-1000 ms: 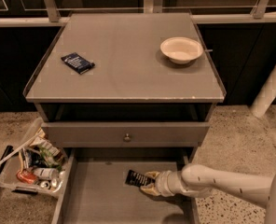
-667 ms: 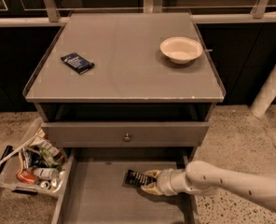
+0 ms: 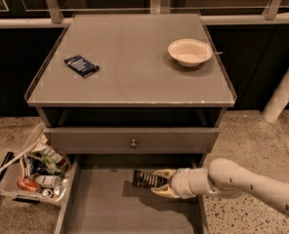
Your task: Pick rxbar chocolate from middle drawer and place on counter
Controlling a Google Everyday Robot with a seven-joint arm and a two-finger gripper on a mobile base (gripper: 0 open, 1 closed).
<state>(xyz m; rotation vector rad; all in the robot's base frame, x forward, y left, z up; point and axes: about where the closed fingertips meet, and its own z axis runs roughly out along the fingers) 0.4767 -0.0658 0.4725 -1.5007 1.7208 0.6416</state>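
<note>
my claw [image 3: 159, 182] is well above the middle drawer's floor, clenched on the right end of the rxbar chocolate [image 3: 144, 179], which juts left over the drawer floor. holding it by the end, i judge, leaves room to lift it to the counter surface [image 3: 134, 82].

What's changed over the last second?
The tool, still shut on the black-wrapped snack bar, has risen well above the floor of the shallow grey middle drawer, carrying the bar with it. The dark blue packet, cream bowl and grey counter top are unchanged.
</note>
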